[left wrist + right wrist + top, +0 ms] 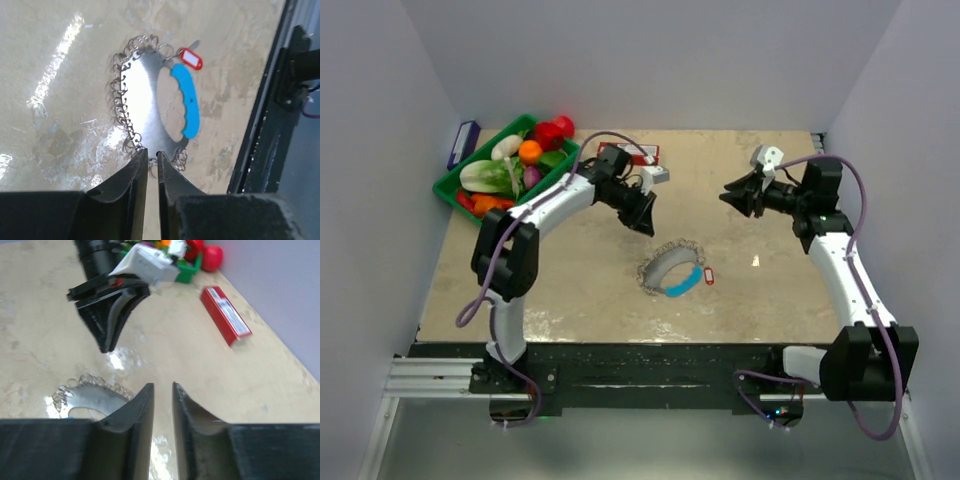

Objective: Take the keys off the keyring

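Observation:
The keyring (pixel 661 268) lies flat on the table's middle, a shiny metal loop with a bright blue curved section (pixel 682 283). Small silvery rings (pixel 678 245) fringe its far edge, and a tiny red-tagged key (pixel 709 275) lies at its right. My left gripper (pixel 645 222) hovers just behind it, empty, jaws almost together. In the left wrist view the keyring (pixel 142 95), rings (pixel 119 100) and red tag (pixel 191 58) lie beyond my left gripper (pixel 152 152). My right gripper (pixel 725 197) hangs to the right, empty, jaws a narrow gap apart (pixel 163 386); the keyring (pixel 92 400) shows at lower left.
A green basket (pixel 450 185) of toy vegetables stands at the back left, with a dark blue box (pixel 463 143) beside it. A long red box (pixel 620 152) lies at the back, also in the right wrist view (pixel 226 315). The left gripper (pixel 105 347) shows there too.

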You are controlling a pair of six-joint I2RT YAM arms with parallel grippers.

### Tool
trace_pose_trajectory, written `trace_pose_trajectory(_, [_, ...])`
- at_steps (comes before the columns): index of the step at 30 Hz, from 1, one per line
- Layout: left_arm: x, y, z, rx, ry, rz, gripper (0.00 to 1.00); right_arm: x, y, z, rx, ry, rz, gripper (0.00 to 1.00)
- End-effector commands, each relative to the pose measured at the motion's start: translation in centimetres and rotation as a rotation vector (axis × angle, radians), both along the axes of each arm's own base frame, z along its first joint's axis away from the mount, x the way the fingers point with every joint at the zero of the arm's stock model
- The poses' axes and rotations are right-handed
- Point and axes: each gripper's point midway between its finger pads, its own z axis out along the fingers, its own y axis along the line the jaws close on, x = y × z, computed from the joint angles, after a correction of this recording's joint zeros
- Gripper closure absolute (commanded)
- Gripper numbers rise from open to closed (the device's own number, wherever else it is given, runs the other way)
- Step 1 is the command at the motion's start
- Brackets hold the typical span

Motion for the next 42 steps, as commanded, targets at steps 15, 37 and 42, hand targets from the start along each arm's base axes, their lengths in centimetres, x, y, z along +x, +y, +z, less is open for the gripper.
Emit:
trace_pose_trajectory(15, [2.2, -12.3, -5.0, 0.256, -0.415, -0.234, 0.78, -0.9, -8.1, -5.6, -0.140, 0.073, -0.206, 0.51])
trace_pose_trajectory(37, [-2.7, -13.3, -7.9, 0.265, -0.503, -0.427, 0.78, -1.7, -7.9, -4.4, -0.103, 0.060, -0.181, 0.50])
trace_pose_trajectory(42, [-2.0, -13.2, -7.3, 0.258, -0.572, -0.406, 0.77, -1.7, -7.9, -4.7, -0.102, 0.062, -0.179, 0.49])
